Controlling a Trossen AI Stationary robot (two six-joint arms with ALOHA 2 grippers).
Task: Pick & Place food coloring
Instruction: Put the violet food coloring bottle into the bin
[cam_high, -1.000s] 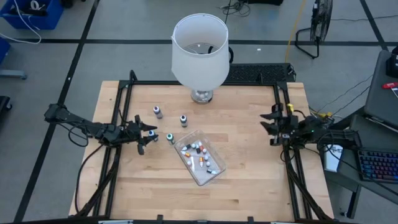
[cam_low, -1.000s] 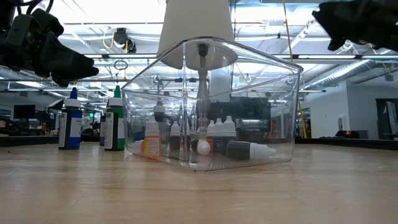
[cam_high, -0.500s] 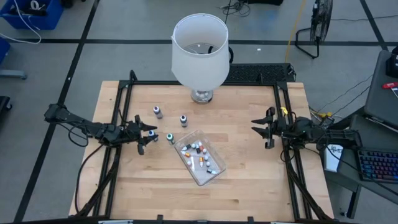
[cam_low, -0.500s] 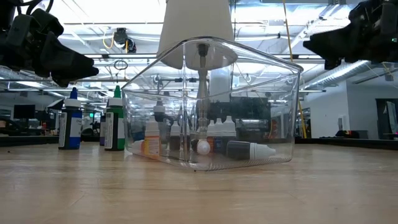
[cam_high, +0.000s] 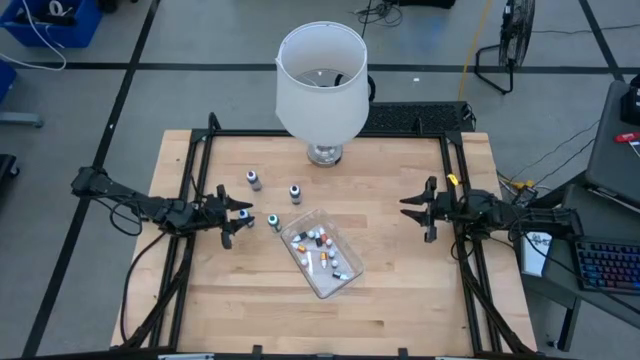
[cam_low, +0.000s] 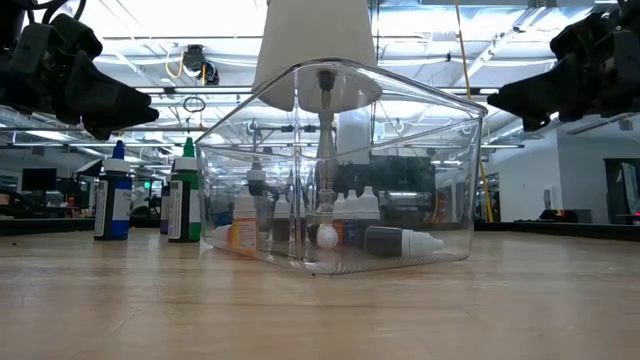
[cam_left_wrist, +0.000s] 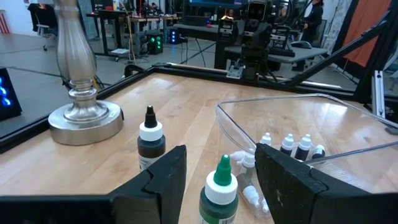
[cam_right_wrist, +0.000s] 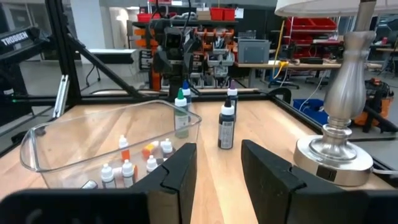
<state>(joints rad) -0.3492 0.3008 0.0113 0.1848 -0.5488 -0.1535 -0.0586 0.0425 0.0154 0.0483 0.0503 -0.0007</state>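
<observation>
Your wooden table (cam_high: 400, 270) carries a clear tray (cam_high: 322, 255) near its middle, most food coloring bottles (cam_high: 320, 247) lying inside. Four more bottles (cam_high: 273, 221) stand just outside it, toward the lamp (cam_high: 321, 85) at the far edge. Your left gripper (cam_high: 236, 213) hovers released beside the green-capped one; right gripper (cam_high: 418, 211) hangs parted, empty, near the right edge. Workshop benches and racks fill the room behind.

Table (cam_high: 400, 270): light wood grain, black frame. Lampshade (cam_high: 321, 80): white; lamp base (cam_left_wrist: 78, 93) silver. Tray (cam_high: 345, 285): clear plastic. Bottles (cam_left_wrist: 150, 140): dark body w/ white cap, black tip; another (cam_left_wrist: 219, 190) green body, green-white cap. Both arms black.
</observation>
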